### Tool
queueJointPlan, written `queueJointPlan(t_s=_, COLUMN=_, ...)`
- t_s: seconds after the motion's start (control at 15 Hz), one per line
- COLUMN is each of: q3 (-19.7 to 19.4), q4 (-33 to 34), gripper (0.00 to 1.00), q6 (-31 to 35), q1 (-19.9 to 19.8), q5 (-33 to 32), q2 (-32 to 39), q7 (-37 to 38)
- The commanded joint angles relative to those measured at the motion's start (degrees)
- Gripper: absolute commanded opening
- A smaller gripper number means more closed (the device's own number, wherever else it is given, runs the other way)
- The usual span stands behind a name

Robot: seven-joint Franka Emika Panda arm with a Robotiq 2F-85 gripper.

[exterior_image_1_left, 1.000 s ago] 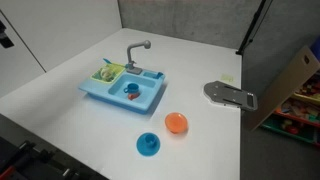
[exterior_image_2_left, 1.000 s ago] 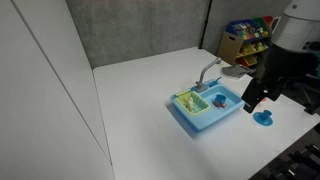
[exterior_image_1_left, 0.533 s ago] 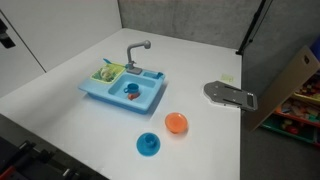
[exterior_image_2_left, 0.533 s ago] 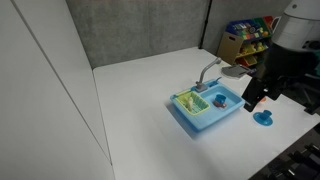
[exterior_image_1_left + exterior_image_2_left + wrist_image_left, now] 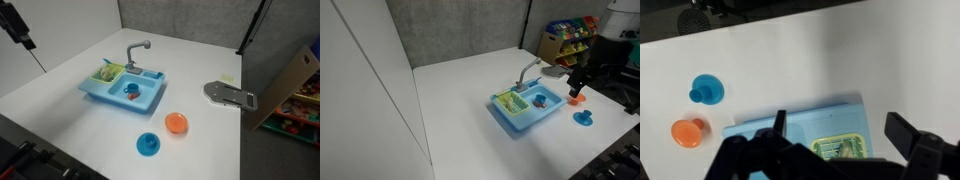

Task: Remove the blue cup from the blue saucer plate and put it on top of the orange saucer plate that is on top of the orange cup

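The blue cup [image 5: 149, 142] stands on the blue saucer plate [image 5: 141, 149] on the white table, also in the wrist view [image 5: 697, 96]. Beside it the orange saucer plate [image 5: 176, 122] lies on the orange cup, which is mostly hidden under it; the orange pair also shows in the wrist view [image 5: 686, 132]. In an exterior view the orange saucer plate [image 5: 575, 100] and the blue saucer plate [image 5: 585, 118] lie just below my gripper [image 5: 578, 80]. My gripper [image 5: 840, 135] hangs high above the toy sink, open and empty, apart from both saucers.
A light-blue toy sink [image 5: 112, 94] with a grey faucet, a green rack and a small blue-and-orange piece stands beside the saucers. A grey metal plate [image 5: 230, 95] lies near the table's edge. A cardboard box [image 5: 290, 85] and toy shelves [image 5: 565, 38] stand off the table.
My arm has moved sideways, uncovering more of the orange saucer plate in an exterior view. A dark part at one view's top left has shifted. The cups and saucers have not moved.
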Motion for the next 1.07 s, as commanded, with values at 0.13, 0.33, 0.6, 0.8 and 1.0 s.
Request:
queueJointPlan(t_s=0.13, q3=-3.21, q4=-1.21, gripper=1.0, q6=3.13, q1=-3.97, q5=-4.06, q2=1.26, q7=3.04)
queueJointPlan(t_s=0.33, q3=-5.21, q4=-2.49, gripper=1.0, q6=5.23, q1=-6.39, q5=-5.68, q2=1.97, q7=4.29)
queueJointPlan(t_s=0.6, q3=-8.34, q4=-3.86, gripper=1.0, q6=8.32, q1=-9.41, q5=-6.13, q2=3.12, q7=5.78)
queueJointPlan(t_s=0.8, q3=-11.16, q4=-4.56, gripper=1.0, q6=10.32, q1=-11.93, q5=-6.57, q2=4.44, q7=5.72)
queueJointPlan(t_s=1.0, q3=-14.04, q4=-4.41, gripper=1.0, q6=12.67, q1=-13.34, q5=-5.47, q2=7.51, q7=3.83)
